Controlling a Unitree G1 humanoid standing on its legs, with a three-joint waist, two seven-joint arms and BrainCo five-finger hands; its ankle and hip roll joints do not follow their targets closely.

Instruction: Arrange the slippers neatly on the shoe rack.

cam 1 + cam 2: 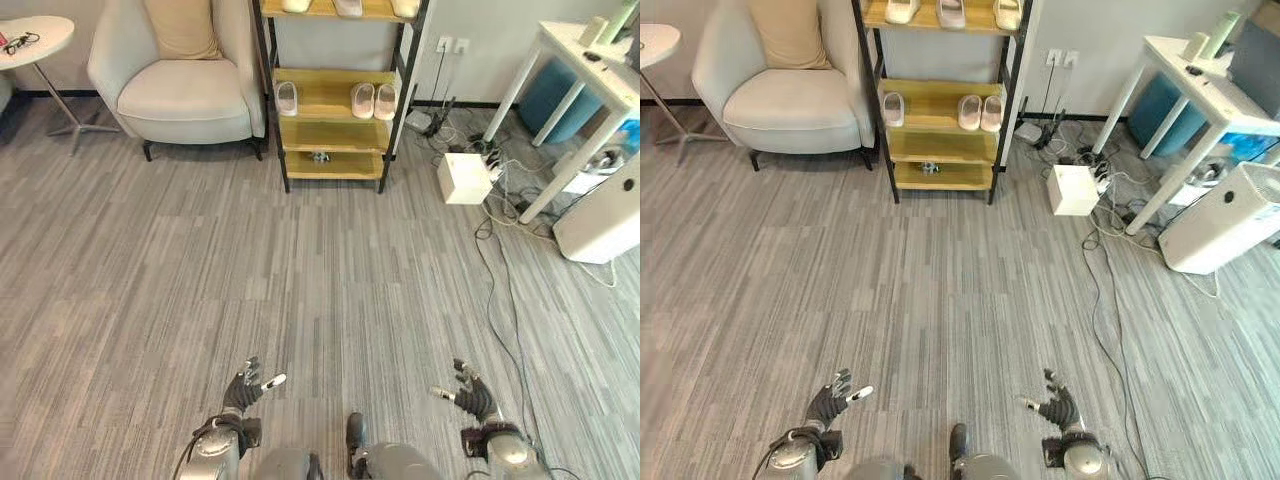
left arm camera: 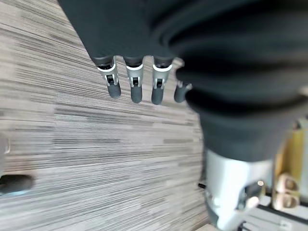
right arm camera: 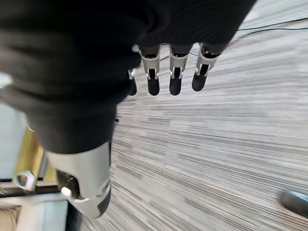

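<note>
Three pale slippers sit on the middle shelf of the far wooden shoe rack with its black frame [image 1: 335,120]: one slipper on the left [image 1: 287,98] and a pair side by side on the right [image 1: 374,101], while more pale slippers [image 1: 951,12] rest on the top shelf. Near the robot, the left hand [image 1: 247,388] and the right hand [image 1: 470,395] hang low over the grey striped floor [image 1: 300,280], well apart, with fingers relaxed and holding nothing. Left of the rack stands a cream armchair [image 1: 180,85], and right of it a white table [image 1: 580,60].
</note>
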